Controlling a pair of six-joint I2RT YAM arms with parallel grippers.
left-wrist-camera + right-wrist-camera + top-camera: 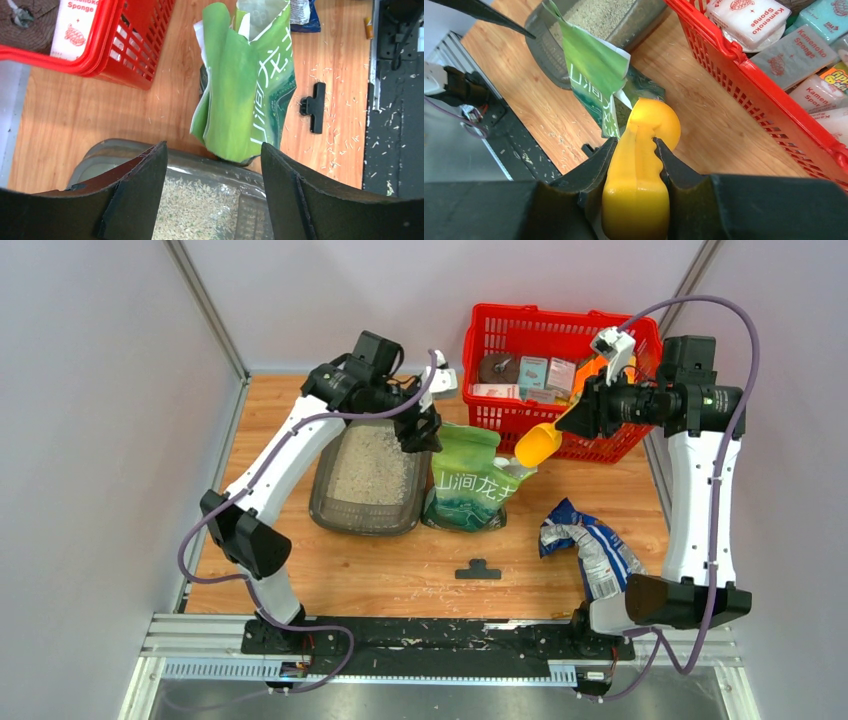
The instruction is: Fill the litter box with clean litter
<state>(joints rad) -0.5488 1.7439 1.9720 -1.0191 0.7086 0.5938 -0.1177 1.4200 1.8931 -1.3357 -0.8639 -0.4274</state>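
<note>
Right tool point(634, 145) clamps a yellow scoop point(649, 120) (near green bag point(594, 65)); left tool point(214, 150) gapes empty over litter box point(365, 524).

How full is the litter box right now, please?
Partly filled: pale litter covers most of the litter box floor in the top view; a strip at its near end is bare.

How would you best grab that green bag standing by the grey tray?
Probably by the upper edge of the green bag, coming from above on the side next to the litter box. It stands upright with its mouth open, so one thin wall fits between jaws.
</note>
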